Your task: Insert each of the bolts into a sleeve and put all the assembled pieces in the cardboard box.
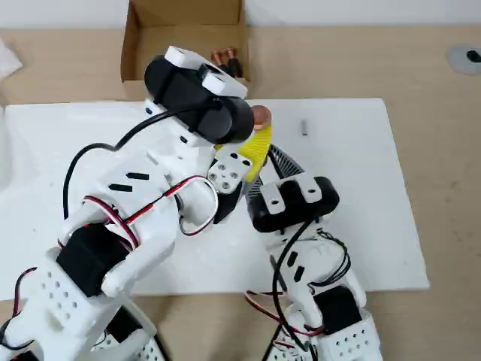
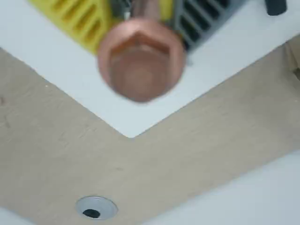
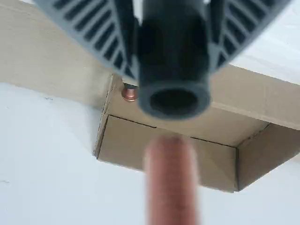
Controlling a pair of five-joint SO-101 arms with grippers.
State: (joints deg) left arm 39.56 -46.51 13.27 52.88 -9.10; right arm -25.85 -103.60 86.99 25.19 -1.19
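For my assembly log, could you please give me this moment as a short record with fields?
Left gripper: shut on copper bolt
Right gripper: shut on black sleeve
Alignment: bolt tip faces the sleeve's opening, not yet inside
Cardboard box: holds a few finished pieces
White mat: one loose dark sleeve
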